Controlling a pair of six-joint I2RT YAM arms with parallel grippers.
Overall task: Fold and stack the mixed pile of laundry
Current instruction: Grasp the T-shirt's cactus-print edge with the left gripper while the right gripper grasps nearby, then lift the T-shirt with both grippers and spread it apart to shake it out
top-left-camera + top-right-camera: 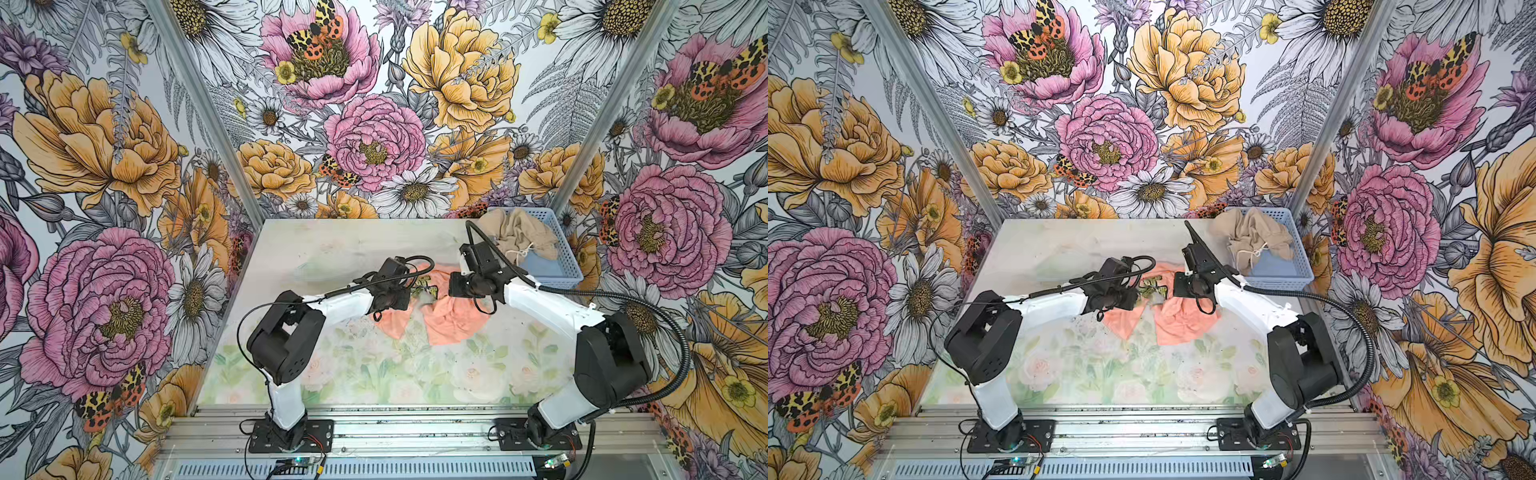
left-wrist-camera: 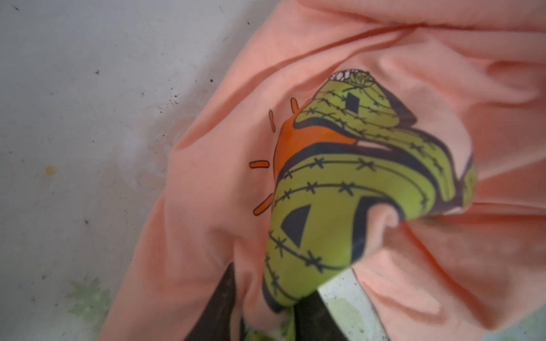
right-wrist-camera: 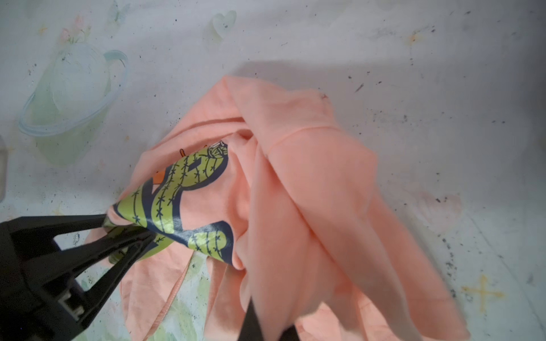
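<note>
With the left pincer (image 3: 127, 228) clamped on the cactus print (image 2: 339, 192) and the right pincer (image 3: 270, 327) closed on peach cloth near it, the crumpled T-shirt (image 1: 453, 316) lies mid-way across the desk (image 1: 332, 249) while the beige garment (image 1: 519, 237) stays in the far-right basket (image 1: 559, 272), so this looks like unfurling, which next calls for drawing the grips apart.

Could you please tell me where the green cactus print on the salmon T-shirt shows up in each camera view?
Top view: cactus print, just right of and below picture centre.
Top view: cactus print, just below picture centre.
Left wrist: it fills the middle of the picture.
Right wrist: at the tip of the left tool, which pinches it.
Shared landmark: the salmon T-shirt around it.
</note>
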